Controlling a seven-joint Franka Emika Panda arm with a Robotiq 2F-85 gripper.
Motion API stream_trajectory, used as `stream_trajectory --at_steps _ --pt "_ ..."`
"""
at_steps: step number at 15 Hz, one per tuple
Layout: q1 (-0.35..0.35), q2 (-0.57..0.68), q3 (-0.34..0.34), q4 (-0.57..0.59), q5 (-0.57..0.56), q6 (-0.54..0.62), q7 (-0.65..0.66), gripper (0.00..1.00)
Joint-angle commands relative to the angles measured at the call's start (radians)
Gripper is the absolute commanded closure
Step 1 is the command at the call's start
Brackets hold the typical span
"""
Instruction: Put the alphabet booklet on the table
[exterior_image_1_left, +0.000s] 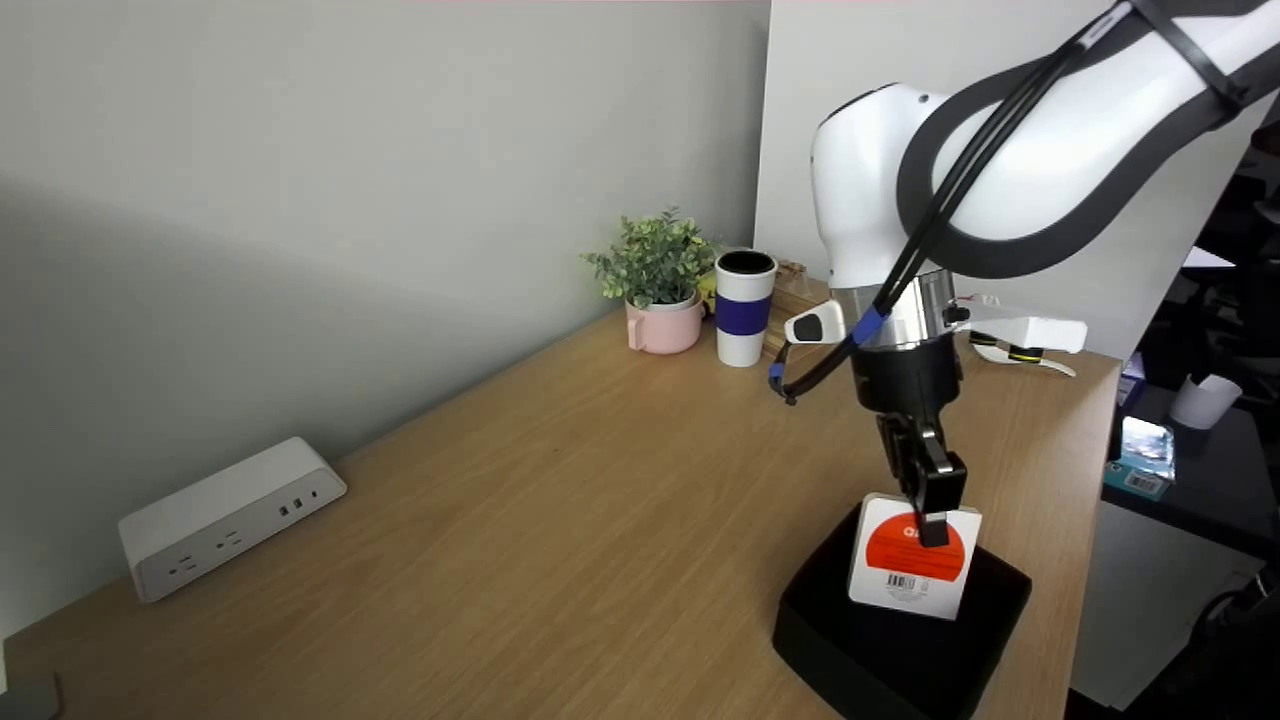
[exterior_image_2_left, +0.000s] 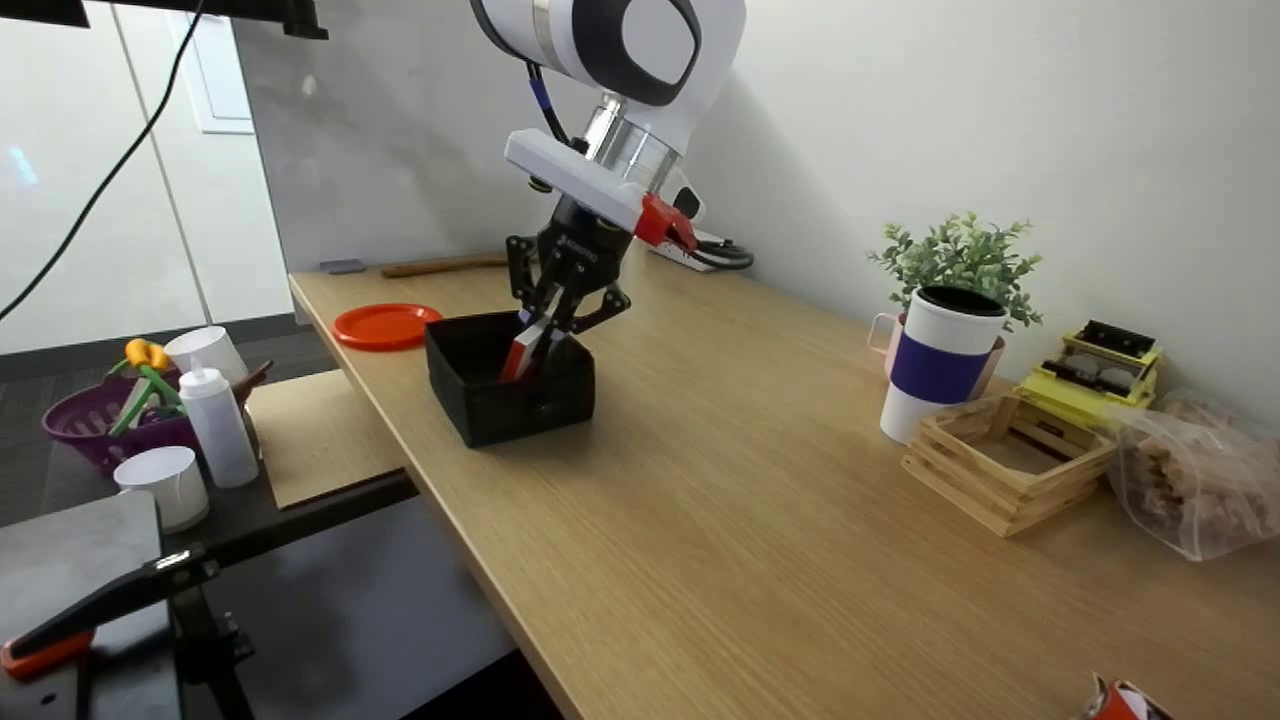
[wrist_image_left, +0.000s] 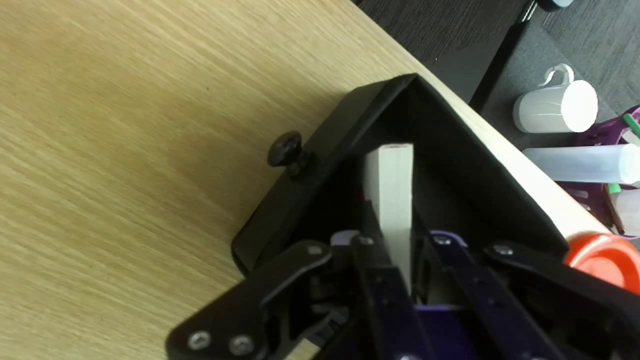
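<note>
Presently, alphabet booklet (exterior_image_1_left: 905, 562): standing tilted on edge inside the open black box (exterior_image_2_left: 510, 412), its white face with the orange-red shape visible in an exterior view. Whether its lower edge touches the box floor I cannot establish from here.
Gripper (wrist_image_left: 394, 215): drawn in narrow, one finger against each face of the booklet; the wrist view shows the pale edge between them. I record it as holding the booklet.
Step at the box: in my judgement, grasp made, lift-out not yet done. The lower part of the booklet lies between the box walls.
Box rim: I judge that the next move calls for a raise straight up, firm grip, until the lowest corner passes the rim. A sideways pull too soon would probably snag a wall and drag the box.
Box knob (wrist_image_left: 285, 149): projects from an outer wall; I would give it room.
Bench (exterior_image_1_left: 500, 560): carries the box near its edge. Destination for the booklet; placement outstanding. After the lift I would travel inward, toward the grey room wall (exterior_image_1_left: 350, 150), then lower, lay the booklet down flat if the wrist allows, and part the fingers only once the wood bears its weight.
Orange-red plate (exterior_image_2_left: 388, 327): just beside the box; whether the two touch I cannot tell. To be avoided on the way out.
</note>
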Motion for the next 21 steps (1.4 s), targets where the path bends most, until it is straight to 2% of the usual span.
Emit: stream_trajectory --at_steps 1,7,13,21 --pt "-0.019 -0.034 0.030 -0.032 0.053 0.030 -0.013 0.96" --pt "0.003 -0.120 0.045 -0.107 0.099 0.110 0.037 0.96" --pt "0.032 -0.257 0.048 -0.243 0.115 0.224 0.156 0.96" --pt "0.067 -0.417 0.036 -0.376 0.210 0.245 0.309 0.96"
